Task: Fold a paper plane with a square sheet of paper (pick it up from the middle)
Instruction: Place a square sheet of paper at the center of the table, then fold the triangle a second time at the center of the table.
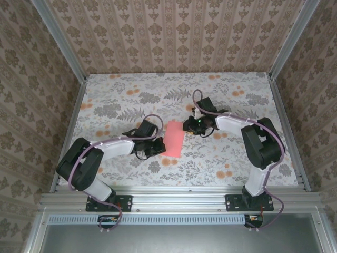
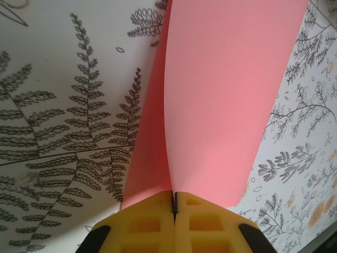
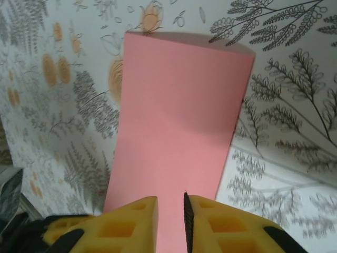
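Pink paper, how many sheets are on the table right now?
1: the square sheet of paper, doubled over, lies in the middle of the table, the left gripper pinching one end, the right gripper at the other. None seems hidden.

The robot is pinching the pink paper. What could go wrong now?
The left fingers pinch just one edge of the pink paper, where two layers meet; a pull could tear it or slide the layers apart. The right fingers are open above the other end, so that end might slip and the fold go crooked.
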You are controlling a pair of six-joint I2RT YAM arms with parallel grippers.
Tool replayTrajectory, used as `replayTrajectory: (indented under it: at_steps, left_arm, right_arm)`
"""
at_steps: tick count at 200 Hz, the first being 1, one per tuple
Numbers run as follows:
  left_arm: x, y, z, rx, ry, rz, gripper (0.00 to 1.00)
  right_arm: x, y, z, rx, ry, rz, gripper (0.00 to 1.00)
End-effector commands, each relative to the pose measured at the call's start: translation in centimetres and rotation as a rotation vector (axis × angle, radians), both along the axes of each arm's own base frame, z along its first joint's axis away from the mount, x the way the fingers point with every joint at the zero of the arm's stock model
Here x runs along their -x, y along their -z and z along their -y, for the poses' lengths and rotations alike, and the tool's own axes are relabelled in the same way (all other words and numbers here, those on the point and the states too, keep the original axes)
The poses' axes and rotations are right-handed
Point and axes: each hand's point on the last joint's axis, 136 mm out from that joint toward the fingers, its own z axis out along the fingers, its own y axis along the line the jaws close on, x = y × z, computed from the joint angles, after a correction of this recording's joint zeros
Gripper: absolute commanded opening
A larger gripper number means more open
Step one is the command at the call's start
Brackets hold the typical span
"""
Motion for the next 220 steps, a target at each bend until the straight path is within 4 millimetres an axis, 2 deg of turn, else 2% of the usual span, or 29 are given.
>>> replayTrajectory:
  at_steps: [1,46,101,220]
  left_arm:
    - [-0.4,-0.7,1.1,0.025,0.007,-0.003,0.00]
    - [-0.9,-1.5,1.9,0.025,0.033,0.006,0.00]
    - [-1.6,-1.7,3.2,0.036,0.060,-0.002,0.00]
    - [-3.5,-2.2,6.3,0.056,0.116,0.012,0.00]
  right_arm:
    - [-1.0,0.3,-1.0,-0.011,-0.023,0.011,0.21]
    - [-0.6,3.2,-1.1,0.028,-0.060,-0.039,0.19]
    - [0.1,5.0,-0.4,0.092,-0.088,-0.073,0.18]
    - [0.2,5.1,-0.6,0.091,-0.129,-0.054,0.16]
